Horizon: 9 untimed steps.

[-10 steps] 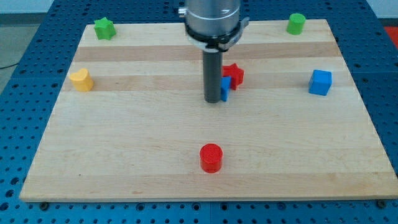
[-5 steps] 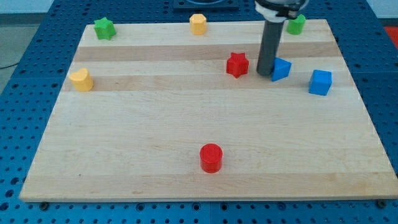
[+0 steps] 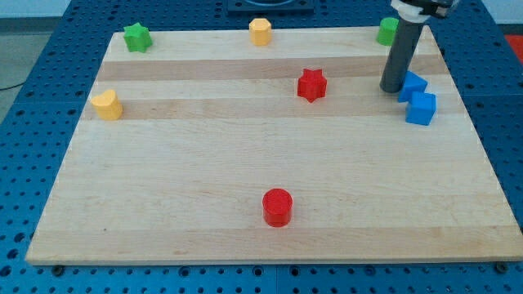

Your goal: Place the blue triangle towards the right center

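Note:
The blue triangle (image 3: 413, 85) lies on the wooden board (image 3: 245, 180) near its right edge, in the upper half. It touches the blue cube (image 3: 422, 108) just below it. My tip (image 3: 391, 89) stands against the triangle's left side. The dark rod rises from there to the view's top and partly hides the green block (image 3: 385, 31) behind it.
A red star (image 3: 311, 84) lies left of my tip. A yellow hexagon-like block (image 3: 260, 31) and a green star (image 3: 137, 37) sit along the top edge. A yellow heart-like block (image 3: 106, 104) is at the left. A red cylinder (image 3: 277, 207) is at the bottom centre.
My tip has moved right across the board, pushing the blue triangle from beside the red star to against the blue cube. The red star shifted slightly.

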### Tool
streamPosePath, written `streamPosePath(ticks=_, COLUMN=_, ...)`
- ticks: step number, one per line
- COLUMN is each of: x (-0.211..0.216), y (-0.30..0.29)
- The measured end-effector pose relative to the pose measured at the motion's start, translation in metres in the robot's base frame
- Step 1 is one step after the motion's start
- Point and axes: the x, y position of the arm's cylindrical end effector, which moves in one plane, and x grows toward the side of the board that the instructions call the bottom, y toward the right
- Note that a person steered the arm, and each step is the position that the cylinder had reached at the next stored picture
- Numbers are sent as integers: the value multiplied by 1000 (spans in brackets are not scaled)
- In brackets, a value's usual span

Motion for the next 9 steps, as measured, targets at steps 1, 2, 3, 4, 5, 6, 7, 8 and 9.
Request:
streamPosePath(ticks=1, x=-47, y=-2)
streamPosePath(ticks=2, x=-60, y=17)
streamPosePath(ticks=3, x=-60, y=25)
streamPosePath(ticks=4, x=-57, y=25)
streamPosePath(ticks=5, x=-42, y=25)
streamPosePath(ticks=6, x=-32, y=25)
streamPosePath(ticks=7, x=-18, y=25)
streamPosePath(ticks=8, x=-12, y=25)
streamPosePath(ticks=9, x=-14, y=25)
